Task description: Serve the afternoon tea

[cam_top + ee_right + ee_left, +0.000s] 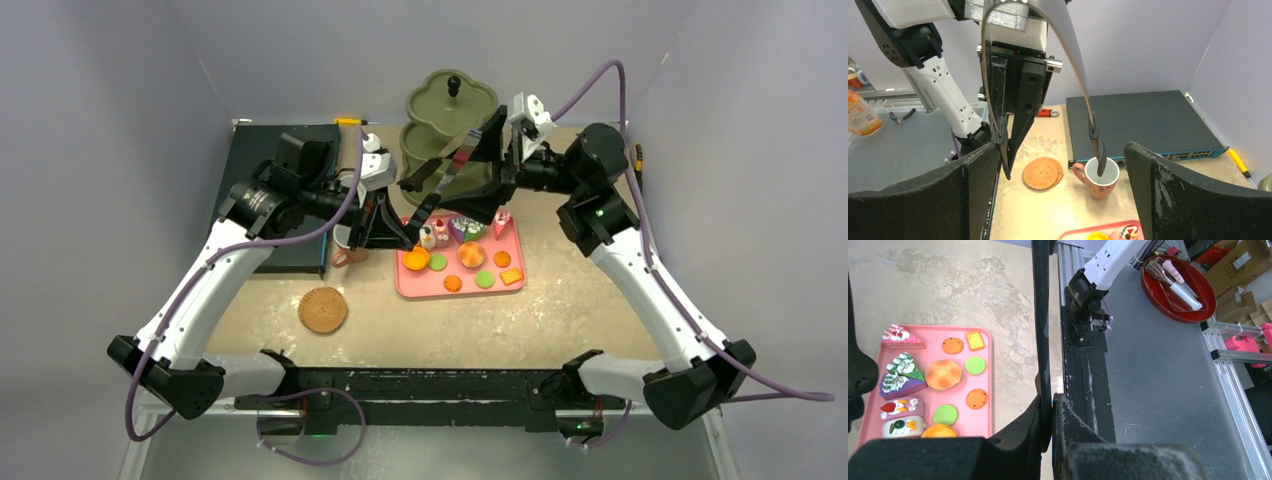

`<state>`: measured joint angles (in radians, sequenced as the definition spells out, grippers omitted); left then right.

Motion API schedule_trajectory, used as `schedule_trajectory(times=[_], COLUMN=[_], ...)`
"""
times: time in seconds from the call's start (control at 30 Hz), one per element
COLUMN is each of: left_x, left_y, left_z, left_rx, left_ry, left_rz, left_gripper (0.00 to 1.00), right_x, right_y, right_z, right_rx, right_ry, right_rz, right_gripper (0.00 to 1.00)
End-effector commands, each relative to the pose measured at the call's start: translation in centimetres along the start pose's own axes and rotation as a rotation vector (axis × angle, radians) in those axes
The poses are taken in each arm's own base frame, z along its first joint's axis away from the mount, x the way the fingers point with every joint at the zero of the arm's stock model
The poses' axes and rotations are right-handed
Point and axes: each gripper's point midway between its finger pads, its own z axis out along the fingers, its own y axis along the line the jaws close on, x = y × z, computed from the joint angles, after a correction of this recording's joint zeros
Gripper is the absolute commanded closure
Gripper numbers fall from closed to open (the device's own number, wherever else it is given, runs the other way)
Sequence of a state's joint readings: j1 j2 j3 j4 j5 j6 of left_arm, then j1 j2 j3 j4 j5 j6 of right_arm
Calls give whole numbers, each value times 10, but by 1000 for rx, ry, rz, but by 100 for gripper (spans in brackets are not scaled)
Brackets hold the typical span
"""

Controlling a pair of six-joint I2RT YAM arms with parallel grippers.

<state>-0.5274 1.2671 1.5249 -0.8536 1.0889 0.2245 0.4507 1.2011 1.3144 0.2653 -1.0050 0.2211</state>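
1. The left gripper was clamped shut on one black arm of the tongs, which were held tips downward above the table.
2. The right gripper was held with its fingers spread wide and nothing gripped. The tongs hung just ahead of it, and whether they were touched could not be told.
3. All the sweets were seen lying on the tray: rounds, a bun, a cracker and cake slices, with none lifted.
4. The mug was stood on the table just left of the tray, its white inside showing no drink. The coaster lay apart from it, nearer the arms.
5. Nothing was seen on the top tier of the stand behind the tray.
6. The task was judged barely begun, as only the tool had been taken up. Every sweet was left to be moved, presumably onto the stand, and the mug was left to be set out.
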Motion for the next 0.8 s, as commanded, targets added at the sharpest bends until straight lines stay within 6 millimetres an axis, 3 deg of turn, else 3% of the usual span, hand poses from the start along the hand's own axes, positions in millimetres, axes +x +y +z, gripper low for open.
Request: schedule_trajectory(times=[0.0,0.2,0.5,0.77], left_x=[-16,-16,-14,-13], left_y=[-6,-4,-6,-7], left_z=[-5,-5,-5,-6], left_rx=[6,3,20,14], left_ry=[-35,-26,-19,-7], left_rz=[90,97,95,105], left_gripper=[100,100,100,100], right_x=[-19,-13,-5,-2], right_y=[5,29,22,31], right_z=[9,26,31,30], right_rx=[-48,-153,-147,-221], right_ry=[-49,-47,-30,-6], right_rz=[-21,-41,-25,-23], right_gripper=[2,2,2,8])
